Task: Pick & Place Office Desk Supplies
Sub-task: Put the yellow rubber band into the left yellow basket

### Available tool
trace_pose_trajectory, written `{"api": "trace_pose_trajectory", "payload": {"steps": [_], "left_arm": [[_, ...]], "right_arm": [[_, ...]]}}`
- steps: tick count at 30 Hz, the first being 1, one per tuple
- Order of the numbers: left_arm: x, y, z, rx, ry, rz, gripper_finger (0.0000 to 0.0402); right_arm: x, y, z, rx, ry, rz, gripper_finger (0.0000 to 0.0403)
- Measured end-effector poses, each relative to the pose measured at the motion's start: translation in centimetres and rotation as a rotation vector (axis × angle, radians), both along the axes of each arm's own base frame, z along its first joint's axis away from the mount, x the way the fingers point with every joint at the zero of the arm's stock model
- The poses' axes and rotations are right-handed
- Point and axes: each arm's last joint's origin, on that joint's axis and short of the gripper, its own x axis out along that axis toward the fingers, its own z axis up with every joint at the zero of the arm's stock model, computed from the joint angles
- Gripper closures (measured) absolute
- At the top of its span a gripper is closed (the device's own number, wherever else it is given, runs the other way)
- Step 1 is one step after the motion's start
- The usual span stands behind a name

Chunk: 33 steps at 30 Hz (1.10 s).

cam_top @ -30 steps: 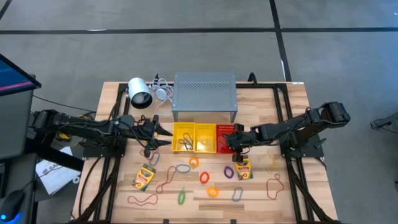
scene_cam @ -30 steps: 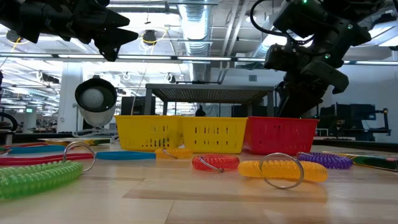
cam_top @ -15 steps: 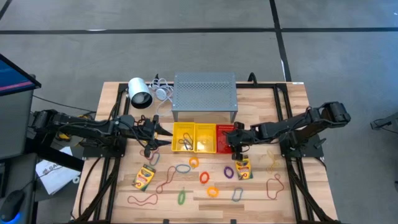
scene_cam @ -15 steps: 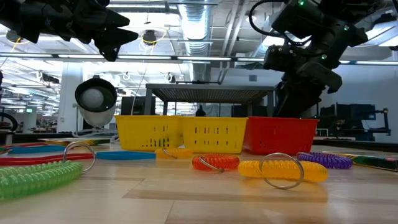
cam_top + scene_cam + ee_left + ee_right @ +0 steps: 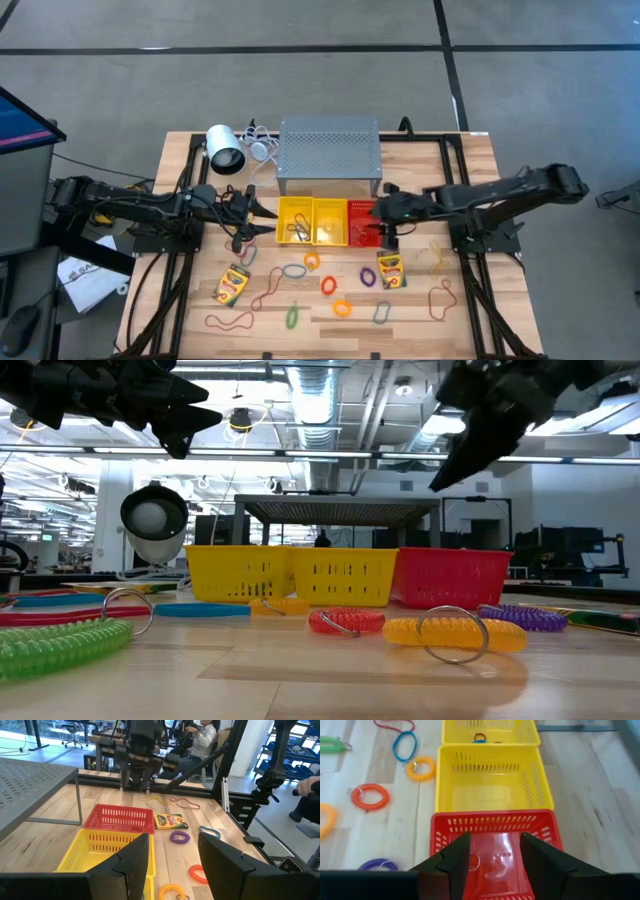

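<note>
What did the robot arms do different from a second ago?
The right gripper lifted up from the red basket with its fingers now apart and nothing between them, and its arm stretched out straighter. Whether it dropped something in the basket can't be told. The left gripper stayed open beside the yellow baskets, and the crayon boxes, coil rings and rubber bands on the table did not move.

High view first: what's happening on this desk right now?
The right tool hangs open and empty over the red basket, which sits next to two yellow baskets. The left tool waits open beside the yellow baskets, holding nothing. Most supplies are unsorted on the table: two crayon boxes, coil rings in several colours and rubber bands. One yellow basket already holds a few small items.
</note>
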Motion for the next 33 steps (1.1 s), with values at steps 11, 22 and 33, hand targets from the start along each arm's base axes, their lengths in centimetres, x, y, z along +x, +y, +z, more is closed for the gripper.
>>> {"api": "trace_pose_trajectory", "payload": {"steps": [11,22,33], "left_arm": [[0.0,0.0,0.0,0.002,0.000,-0.001,0.0234],[0.0,0.0,0.0,0.003,0.000,-0.001,0.0234],[0.2,0.0,-0.2,0.003,0.013,-0.001,0.0234]], "right_arm": [[-5.3,1.8,1.5,0.182,0.117,-0.107,0.0239],[-9.0,4.4,0.3,0.366,0.377,-0.351,0.0239],[-10.8,6.8,-0.8,0.477,0.471,-0.684,0.0239]]}}
